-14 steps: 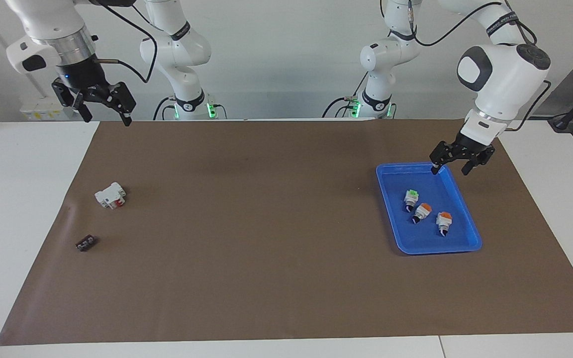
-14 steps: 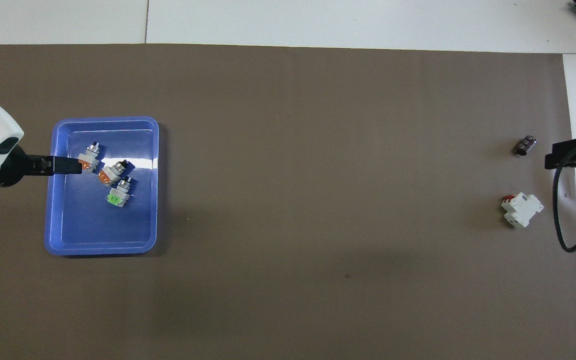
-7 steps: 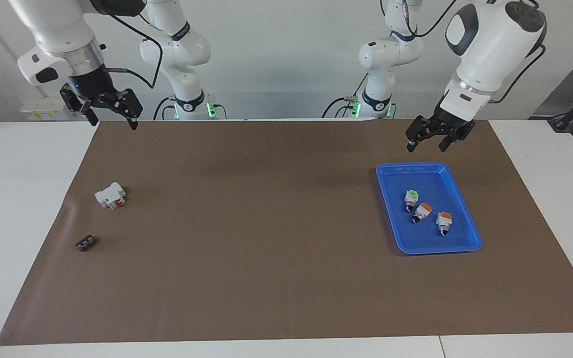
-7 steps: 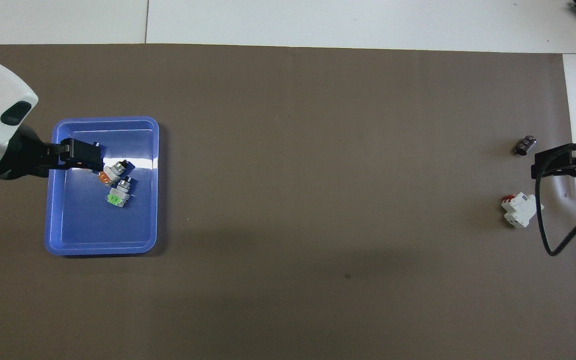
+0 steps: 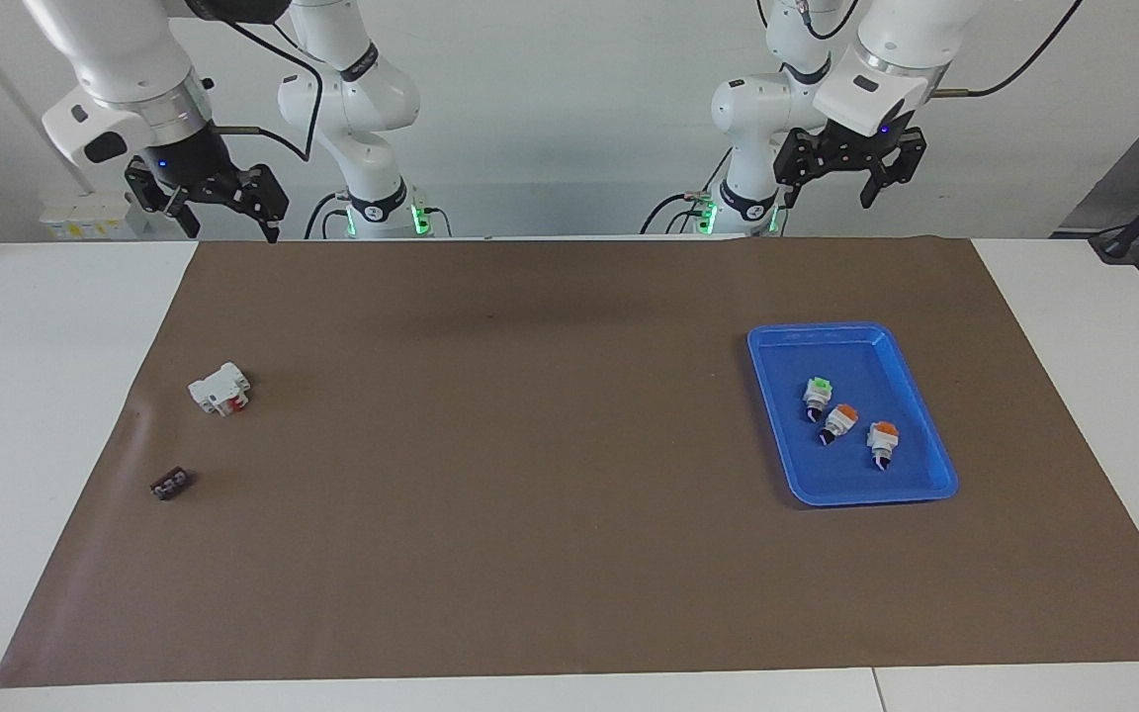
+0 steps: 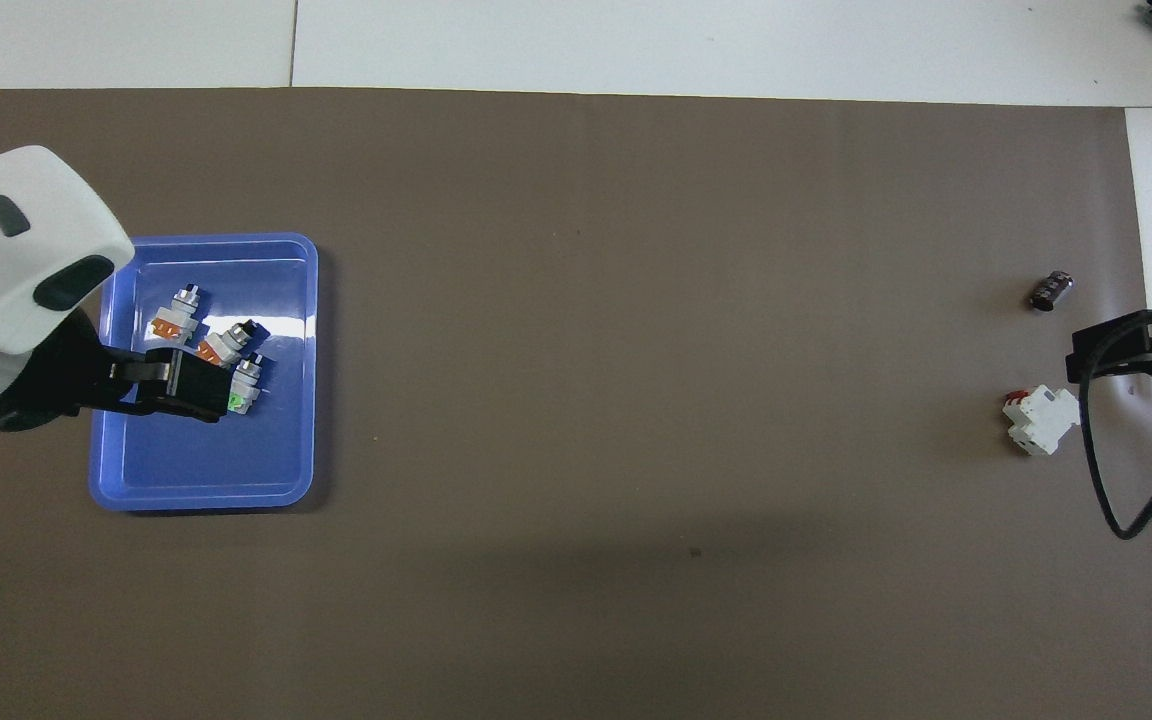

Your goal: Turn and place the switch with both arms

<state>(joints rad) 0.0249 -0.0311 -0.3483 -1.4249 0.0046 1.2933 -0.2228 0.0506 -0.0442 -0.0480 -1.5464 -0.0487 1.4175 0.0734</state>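
Left claw [image 5: 832, 176] rose; switch [image 5: 816, 396] untouched.

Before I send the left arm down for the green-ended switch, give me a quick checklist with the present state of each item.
1. Left gripper open and holding nothing: ok.
2. Right gripper open, holding nothing, raised at the right arm's end of the table: ok.
3. Green-ended switch lies in the blue tray, nearest the robots of the three: ok.
4. Room around it: not ok, an orange-ended switch lies close beside it.
5. Left gripper lined up over the switch: cannot tell; the overhead view covers it, the facing view shows the gripper high up.
6. White block with the red part far from the tray: ok.
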